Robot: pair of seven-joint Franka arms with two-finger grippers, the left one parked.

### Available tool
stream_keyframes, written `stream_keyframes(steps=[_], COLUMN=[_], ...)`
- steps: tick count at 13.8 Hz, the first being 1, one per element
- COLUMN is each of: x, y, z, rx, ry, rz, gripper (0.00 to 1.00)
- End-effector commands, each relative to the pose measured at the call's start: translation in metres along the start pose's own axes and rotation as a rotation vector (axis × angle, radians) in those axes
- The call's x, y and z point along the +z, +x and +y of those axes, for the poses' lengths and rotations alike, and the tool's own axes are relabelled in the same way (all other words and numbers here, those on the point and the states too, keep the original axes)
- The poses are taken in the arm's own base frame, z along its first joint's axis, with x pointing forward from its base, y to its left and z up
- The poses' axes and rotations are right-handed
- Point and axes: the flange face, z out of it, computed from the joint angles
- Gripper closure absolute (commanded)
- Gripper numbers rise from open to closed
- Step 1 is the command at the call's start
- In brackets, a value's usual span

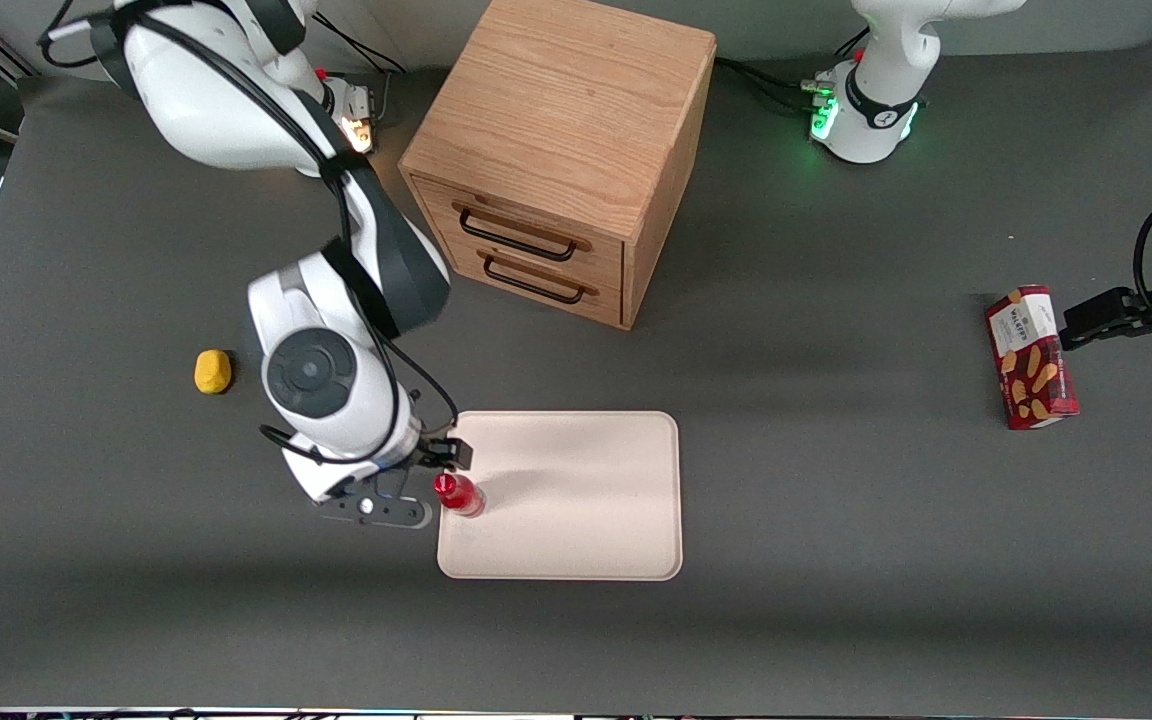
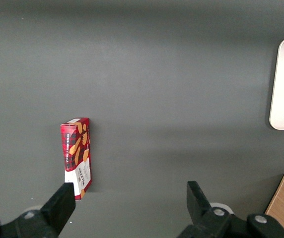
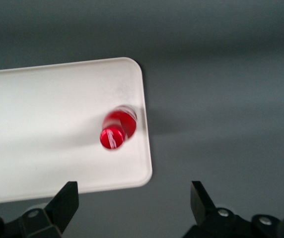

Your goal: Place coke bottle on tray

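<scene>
The small red coke bottle (image 1: 459, 494) stands upright on the pale beige tray (image 1: 576, 500), close to the tray's edge toward the working arm's end. In the right wrist view I look down on the bottle's red cap (image 3: 116, 131), just inside the middle of the tray's short edge. My right gripper (image 1: 414, 488) hovers beside that tray edge, apart from the bottle. It is open (image 3: 134, 201), with only dark table between its black fingers (image 3: 67, 201). Nothing is held.
A wooden two-drawer cabinet (image 1: 561, 150) stands farther from the front camera than the tray. A yellow lump (image 1: 213, 371) lies toward the working arm's end. A red biscuit box (image 1: 1031, 357) (image 2: 77, 158) lies toward the parked arm's end.
</scene>
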Motion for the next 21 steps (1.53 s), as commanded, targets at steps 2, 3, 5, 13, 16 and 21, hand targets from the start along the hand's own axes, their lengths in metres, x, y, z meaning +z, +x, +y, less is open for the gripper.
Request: stream_keyframes(steps=[2,3,5,13,16,21], x=[-0.085,-0.100,-0.120,-0.143,-0.141,-0.142], y=[-0.035,-0.039,-0.050,-0.049,-0.058,-0.054], z=[0.038,0.057,0.092,0.257,0.285,0.333], rx=[0.031,0.048,0.033,-0.138,-0.140,-0.107], ry=[-0.039,-0.045,-0.035,0.031,0.029,0.031], rz=[-0.030,-0.043,-0.064,-0.086,-0.051,-0.019], gripper=[0.00,0.00,0.00,0.00,0.00,0.00])
